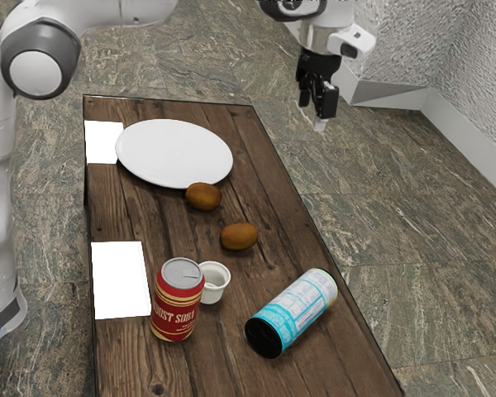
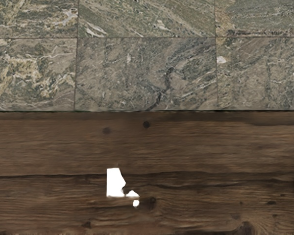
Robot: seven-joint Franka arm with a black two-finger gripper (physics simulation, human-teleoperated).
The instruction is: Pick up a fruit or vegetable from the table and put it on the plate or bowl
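Two brown oval fruits lie on the dark wooden table (image 1: 256,165): one kiwi (image 1: 203,196) just in front of the white plate (image 1: 174,153), the other kiwi (image 1: 239,236) a little nearer the front. The plate is bare. My gripper (image 1: 318,106) hangs high at the top of the exterior view, to the exterior view's right of the plate and well above the table's edge. Its fingers point down, slightly apart, with nothing between them. In the wrist view, the table's planks (image 2: 147,161) and their edge lie below my hand.
A red soda can (image 1: 178,299), a small white cup (image 1: 214,281) and a blue-white canister (image 1: 292,313) lying on its side crowd the table's front. Two white patches (image 1: 104,141) (image 1: 121,279) sit along the exterior view's left edge. Stone floor (image 2: 147,58) surrounds the table.
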